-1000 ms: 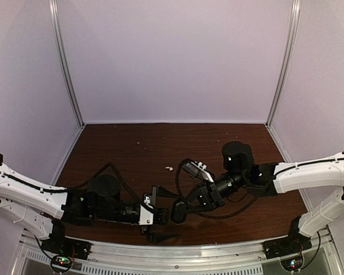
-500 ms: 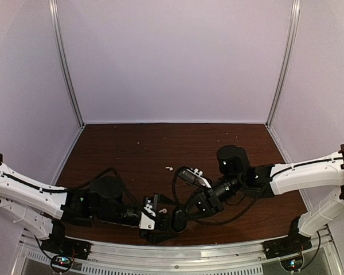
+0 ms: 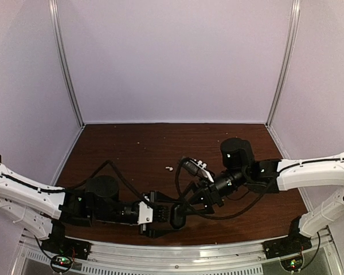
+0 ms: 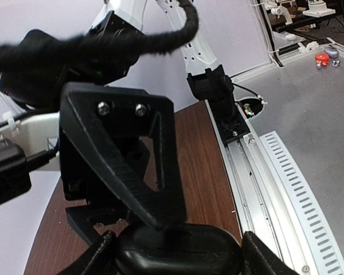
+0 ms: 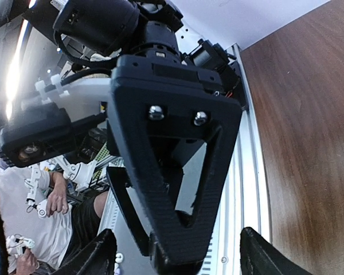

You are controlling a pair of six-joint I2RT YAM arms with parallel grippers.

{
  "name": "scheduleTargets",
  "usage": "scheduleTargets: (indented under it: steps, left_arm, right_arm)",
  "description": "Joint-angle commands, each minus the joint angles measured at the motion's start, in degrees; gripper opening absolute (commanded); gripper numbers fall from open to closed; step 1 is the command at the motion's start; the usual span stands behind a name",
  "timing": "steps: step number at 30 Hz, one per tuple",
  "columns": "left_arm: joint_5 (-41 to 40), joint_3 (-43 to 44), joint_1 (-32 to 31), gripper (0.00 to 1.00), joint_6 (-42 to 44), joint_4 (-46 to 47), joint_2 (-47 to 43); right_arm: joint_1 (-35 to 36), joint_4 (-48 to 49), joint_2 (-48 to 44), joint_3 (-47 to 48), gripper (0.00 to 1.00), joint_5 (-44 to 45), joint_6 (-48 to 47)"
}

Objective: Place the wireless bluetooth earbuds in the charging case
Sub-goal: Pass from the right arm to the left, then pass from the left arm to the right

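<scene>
A white earbud lies on the brown surface, just far of both claws and too small to tell its heading. The black charging case sits crosswise, clamped in the left claw. The right claw, spread wide, touches the case's top.

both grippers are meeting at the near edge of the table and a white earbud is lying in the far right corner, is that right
Not quite. The white earbud lies near the middle of the table, just behind where the grippers meet, not in the far right corner; the top external view shows it. The left gripper and right gripper do meet at the near edge.
</scene>
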Motion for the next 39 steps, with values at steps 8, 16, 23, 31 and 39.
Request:
scheduleTargets:
  steps: [8,16,23,31,39]
  left_arm:
    - [4.4,0.2,6.6,0.49,-19.5,6.1,-0.9]
    - [8.8,5.0,9.8,0.46,-30.9,0.4,1.4]
    - [13.2,8.3,11.8,0.43,-38.1,-1.2,3.6]
    - [19.1,9.1,16.8,0.38,-46.1,-1.0,3.3]
    - [18.7,9.7,17.1,0.38,-50.0,-2.4,4.2]
  right_arm:
    - [-1.7,-5.2,-20.0,-3.6,0.86,33.0,-17.0]
    - [0.4,4.0,-33.9,-15.8,0.83,47.6,-28.1]
    - [8.1,1.9,-32.4,-15.7,0.8,59.6,-38.7]
    - [17.7,4.9,-24.9,-15.3,0.76,73.2,-48.1]
    - [26.1,10.4,-18.2,-12.5,0.71,88.9,-59.0]
